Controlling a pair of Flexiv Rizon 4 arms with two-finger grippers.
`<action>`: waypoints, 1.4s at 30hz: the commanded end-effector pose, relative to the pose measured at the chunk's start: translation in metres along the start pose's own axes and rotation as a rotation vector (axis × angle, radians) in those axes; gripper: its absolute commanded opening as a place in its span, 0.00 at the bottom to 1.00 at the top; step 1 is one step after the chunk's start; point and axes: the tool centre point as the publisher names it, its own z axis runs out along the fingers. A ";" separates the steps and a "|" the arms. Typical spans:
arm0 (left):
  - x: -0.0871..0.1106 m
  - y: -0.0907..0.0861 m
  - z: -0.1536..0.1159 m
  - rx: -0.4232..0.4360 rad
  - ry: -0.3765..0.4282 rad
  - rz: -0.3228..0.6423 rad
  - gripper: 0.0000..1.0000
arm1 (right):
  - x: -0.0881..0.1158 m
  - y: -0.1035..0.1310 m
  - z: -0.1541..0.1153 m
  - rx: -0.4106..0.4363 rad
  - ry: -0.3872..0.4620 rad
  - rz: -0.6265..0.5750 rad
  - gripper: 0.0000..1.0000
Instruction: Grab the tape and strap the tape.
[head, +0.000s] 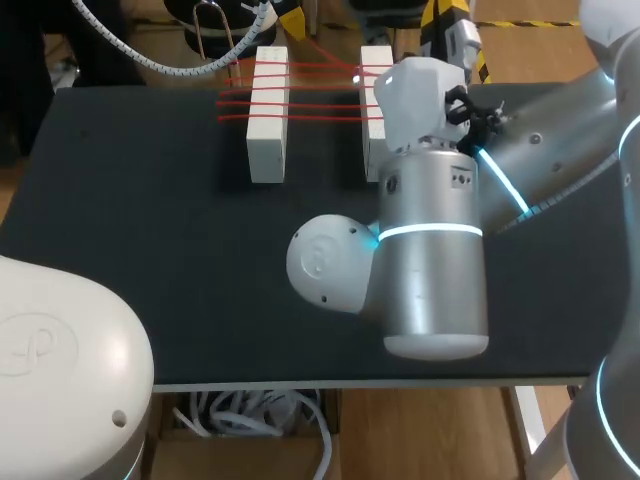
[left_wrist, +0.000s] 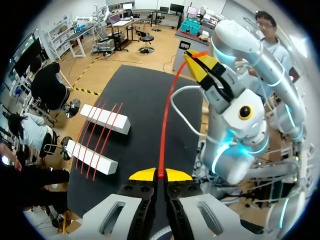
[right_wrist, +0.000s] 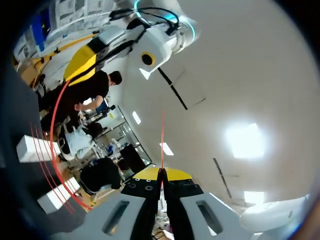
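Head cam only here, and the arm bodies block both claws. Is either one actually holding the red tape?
Observer: Yes. The left claw is shut on the red tape, with the strand pinched between its yellow tips.
Operator: And the right?
Observer: The right claw is shut on the tape too. A thin strand leaves its closed tips and runs straight ahead.
Operator: Same strand, or two pieces?
Observer: It looks like one strand. In the left wrist view it rises from the left claw in a slight curve and ends at the right claw's tips, up off the table.
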 end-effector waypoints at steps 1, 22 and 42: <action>0.000 0.000 0.000 -0.002 0.000 0.000 0.00 | 0.001 -0.006 -0.007 -0.014 -0.074 -0.085 0.00; 0.000 0.000 0.000 -0.002 0.000 0.000 0.00 | -0.008 0.004 -0.018 -0.097 0.020 -0.365 0.00; 0.000 0.000 0.000 -0.002 0.000 0.000 0.00 | -0.023 0.023 -0.021 -0.153 0.028 -0.556 0.00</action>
